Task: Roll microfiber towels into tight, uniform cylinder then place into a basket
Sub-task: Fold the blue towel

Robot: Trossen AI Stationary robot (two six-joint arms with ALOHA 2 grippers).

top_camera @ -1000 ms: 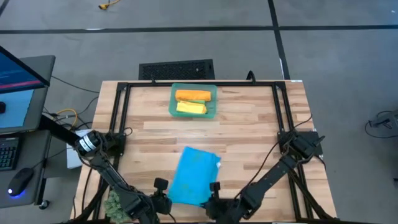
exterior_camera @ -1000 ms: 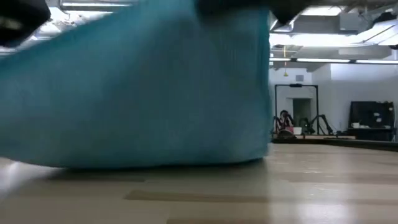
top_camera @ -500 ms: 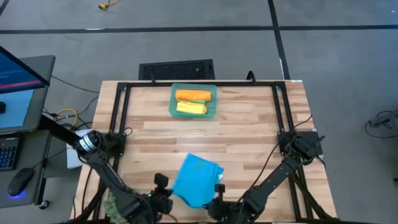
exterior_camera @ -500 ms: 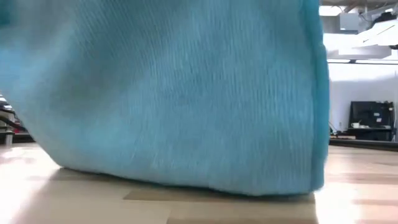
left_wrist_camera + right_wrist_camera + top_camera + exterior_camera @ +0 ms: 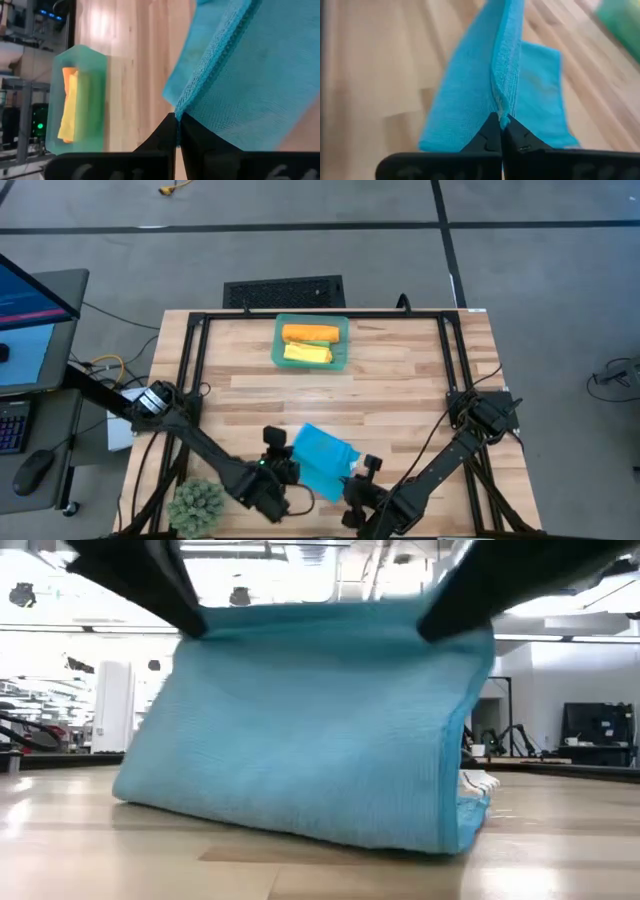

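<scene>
The bright blue towel (image 5: 320,458) stands up from the table near its front edge, held by its upper edge between both grippers. Its lower part (image 5: 300,830) rests on the wood. My left gripper (image 5: 283,472) is shut on the towel's left upper corner and my right gripper (image 5: 357,472) on the right one. The teal basket (image 5: 279,340) stands at the far middle with an orange roll (image 5: 310,333) and a yellow roll (image 5: 307,354) inside. The green towel shows between the two rolls. My left gripper pinches the towel's hemmed edge (image 5: 181,106) between its two shut fingers, at the upper left corner (image 5: 195,628). The edge is lifted and the cloth hangs from it down to the table. One layer or several, I cannot tell. My right gripper pinches the towel's hemmed edge (image 5: 501,111) between its two shut fingers, at the upper right corner (image 5: 440,625). The edge is lifted and runs fairly straight across to the other gripper. The cloth below it reaches the table.
A spiky green plant ball (image 5: 197,502) sits at the table's near left corner. A black frame (image 5: 320,315) runs around the table top. Bare wood (image 5: 400,390) lies between the towel and the basket. The basket also shows in the left wrist view (image 5: 92,100).
The left gripper has risen and both grippers have gone toward the table's far edge, carrying the towel's near edge with them. The towel, already partly held up a second ago, now stands up and folds over itself. Its far part has stayed on the table.
</scene>
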